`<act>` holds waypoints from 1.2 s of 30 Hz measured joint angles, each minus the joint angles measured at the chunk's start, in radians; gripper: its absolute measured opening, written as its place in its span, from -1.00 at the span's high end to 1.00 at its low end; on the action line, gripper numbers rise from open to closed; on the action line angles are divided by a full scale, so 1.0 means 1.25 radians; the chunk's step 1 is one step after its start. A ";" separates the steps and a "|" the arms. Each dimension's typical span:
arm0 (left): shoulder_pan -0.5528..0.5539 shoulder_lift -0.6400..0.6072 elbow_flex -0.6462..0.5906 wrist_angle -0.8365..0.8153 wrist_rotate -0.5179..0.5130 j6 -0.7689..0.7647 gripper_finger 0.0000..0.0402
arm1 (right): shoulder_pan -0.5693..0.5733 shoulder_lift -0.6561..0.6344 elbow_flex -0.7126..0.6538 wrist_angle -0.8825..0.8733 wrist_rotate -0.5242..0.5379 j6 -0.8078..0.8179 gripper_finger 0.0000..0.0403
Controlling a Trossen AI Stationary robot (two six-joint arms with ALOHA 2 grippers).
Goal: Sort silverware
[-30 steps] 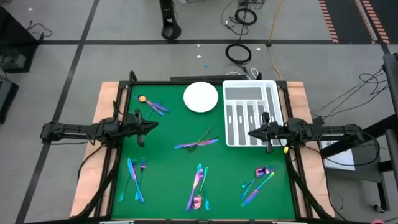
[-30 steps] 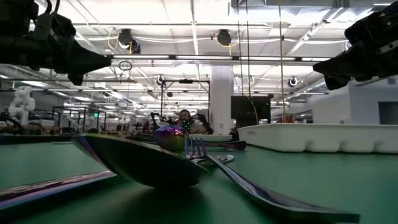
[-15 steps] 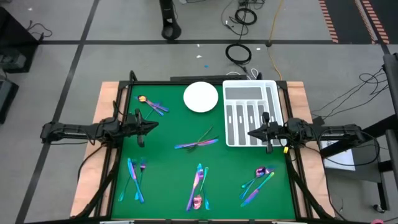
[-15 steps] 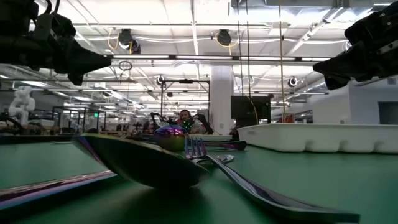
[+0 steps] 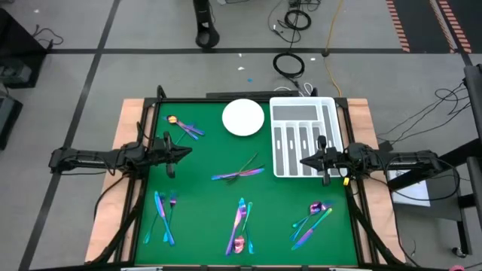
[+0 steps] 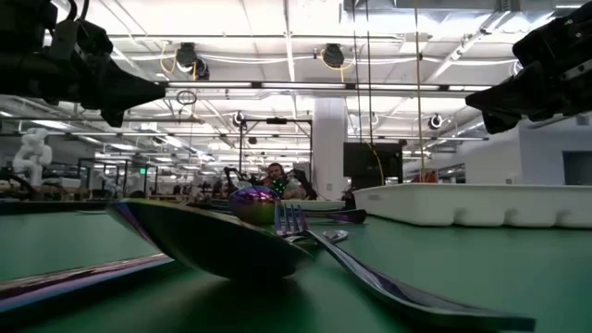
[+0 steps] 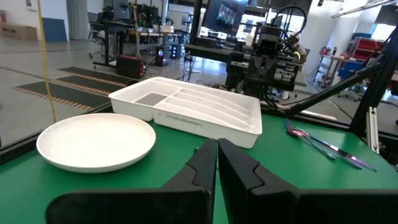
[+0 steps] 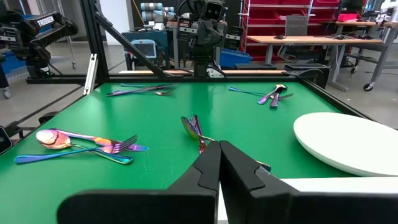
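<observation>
Flanking the green table (image 5: 203, 199) at opposite edges, left claw (image 5: 188, 150) and right claw (image 5: 303, 159) closed, empty.

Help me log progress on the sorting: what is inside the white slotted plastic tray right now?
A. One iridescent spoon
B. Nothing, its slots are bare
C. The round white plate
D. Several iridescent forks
B: in the high view the white slotted plastic tray shows only bare slots, while the iridescent metal silverware lies in small groups on the green mat and the round white plate sits beside the tray.
</observation>
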 joint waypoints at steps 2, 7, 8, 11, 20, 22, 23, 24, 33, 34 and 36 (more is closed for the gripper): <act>0.000 0.000 0.000 0.000 0.000 0.000 0.91 | 0.000 0.000 0.000 0.000 0.000 0.000 1.00; 0.000 0.000 0.000 0.000 0.000 0.000 0.91 | 0.000 0.000 0.000 0.000 0.000 0.000 1.00; 0.000 0.000 0.000 0.000 0.000 0.000 0.91 | 0.000 0.000 0.000 0.000 0.000 0.000 1.00; 0.000 0.000 0.000 0.000 0.000 0.000 0.91 | 0.000 0.000 0.000 0.000 0.000 0.000 1.00; 0.000 0.000 0.000 0.000 0.000 0.000 0.91 | 0.000 0.000 0.000 0.000 0.000 0.000 1.00; 0.000 0.000 0.000 0.000 0.000 0.000 0.91 | 0.000 0.000 0.000 0.000 0.000 0.000 1.00; 0.000 0.000 0.000 0.000 0.000 0.000 0.91 | 0.000 0.000 0.000 0.000 0.000 0.000 1.00; 0.000 0.000 0.000 0.000 0.000 0.000 0.91 | 0.000 0.000 0.000 0.000 0.000 0.000 1.00; 0.000 0.000 0.000 0.010 0.000 -0.002 0.91 | -0.001 0.000 -0.002 0.037 0.002 0.001 1.00; 0.000 0.000 0.000 0.011 0.000 -0.002 0.91 | -0.001 0.000 -0.002 0.039 0.002 0.009 1.00; 0.000 0.000 0.000 0.021 0.000 -0.011 0.91 | -0.001 0.001 -0.002 0.047 0.002 0.019 1.00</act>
